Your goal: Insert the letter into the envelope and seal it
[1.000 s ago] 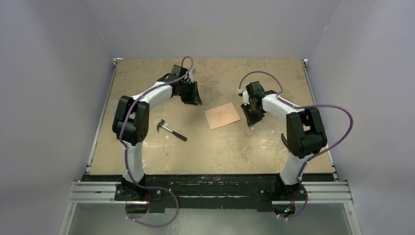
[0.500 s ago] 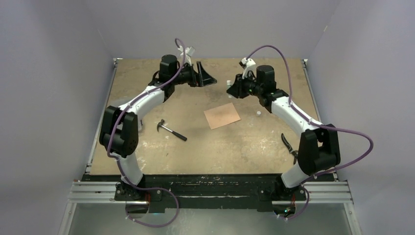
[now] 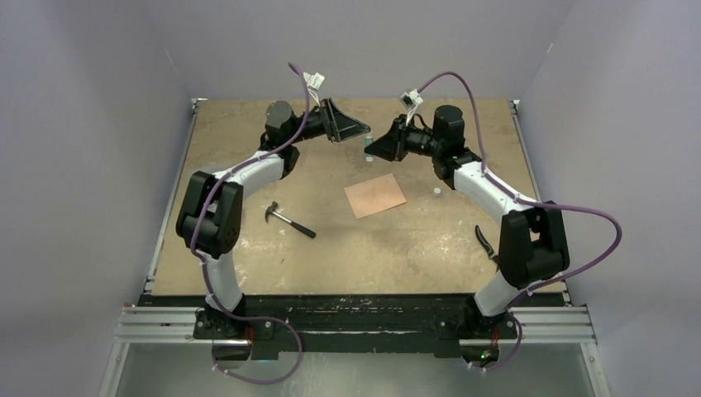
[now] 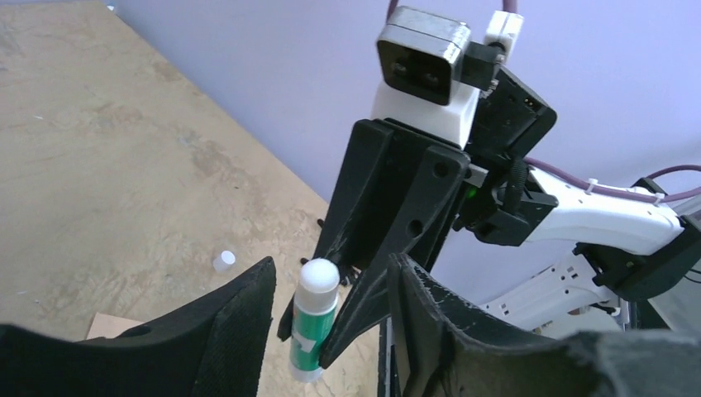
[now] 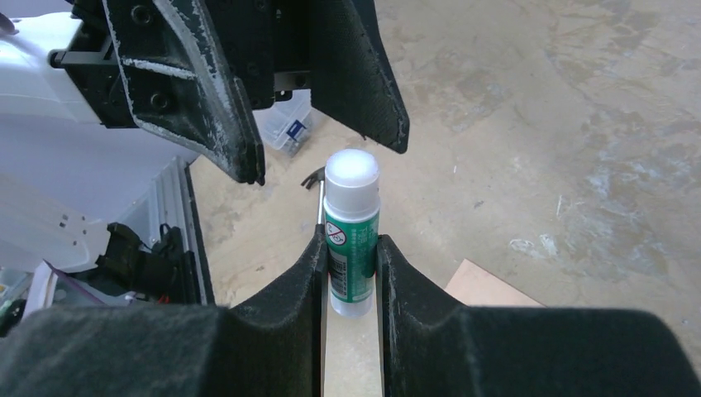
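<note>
The envelope (image 3: 375,196) lies flat near the middle of the tabletop (image 3: 248,265). Its long axis runs across the tabletop, with the right end tilted toward the far side. From above it is a plain salmon rectangle with no flap showing, so whether the letter is inside cannot be told. Each wrist view catches only one corner of it.

Both arms are raised over the far middle of the tabletop, and their claws face each other. The right claw (image 5: 351,248) is clamped on the body of a green-and-white glue stick (image 5: 351,236). The stick's long axis runs crosswise to that claw, and its white end points at the left claw (image 4: 331,269). The left claw stands half open and grips nothing. In the left wrist view the white end sits between its fingers. The right wrist view shows those fingers spread to either side of the white end and apart from it.

The top view shows a hammer (image 3: 289,220) left of the envelope and a small white cap (image 3: 436,191) to its right. A dark tool (image 3: 485,240), possibly pliers, lies near the right arm. Only the right wrist view shows a clear box (image 5: 285,128) holding small bits too blurred to name.
</note>
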Controlling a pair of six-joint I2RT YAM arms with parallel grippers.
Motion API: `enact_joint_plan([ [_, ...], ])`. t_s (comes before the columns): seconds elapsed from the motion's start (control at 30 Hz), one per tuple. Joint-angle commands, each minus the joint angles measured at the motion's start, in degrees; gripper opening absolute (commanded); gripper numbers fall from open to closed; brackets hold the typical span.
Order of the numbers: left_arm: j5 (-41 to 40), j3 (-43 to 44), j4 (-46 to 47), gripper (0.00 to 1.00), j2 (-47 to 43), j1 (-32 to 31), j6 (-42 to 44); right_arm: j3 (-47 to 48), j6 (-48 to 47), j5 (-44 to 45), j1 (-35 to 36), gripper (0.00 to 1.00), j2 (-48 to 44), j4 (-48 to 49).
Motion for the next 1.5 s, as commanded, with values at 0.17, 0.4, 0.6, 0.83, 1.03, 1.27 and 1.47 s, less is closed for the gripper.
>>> enact_joint_plan([
  [0.17,4.1,-1.1,10.5,0.42,2.4,-0.6,-5.0,1.0,5.9,-5.2,0.0,0.03,2.0,8.3],
  [0.4,4.4,-2.2,10.4,0.43,2.9,-0.7,-4.7,1.6,6.6,-5.5,0.0,0.03,2.8,9.7],
  [0.6,4.7,-1.5,9.5,0.09,3.5,-1.0,-4.6,2.2,6.1,-6.0,-0.1,0.05,3.4,9.9],
  [0.83,0.2,-0.3,7.9,0.00,1.2,-0.4,-5.0,-0.5,4.7,-4.4,-0.1,0.51,1.2,11.4],
  [1.03,-1.1,2.8,7.5,0.00,1.4,-0.1,-6.8,-4.2,5.8,-4.7,-0.1,0.57,0.4,14.5],
  [1.27,-0.6,2.3,8.8,0.00,1.3,0.2,-8.6,-5.8,10.0,-2.3,-0.1,0.39,-0.3,20.4],
  [1.47,-0.9,1.0,9.1,0.00,0.6,0.2,-8.6,-6.9,12.9,-3.8,-0.1,0.54,-0.5,25.9],
])
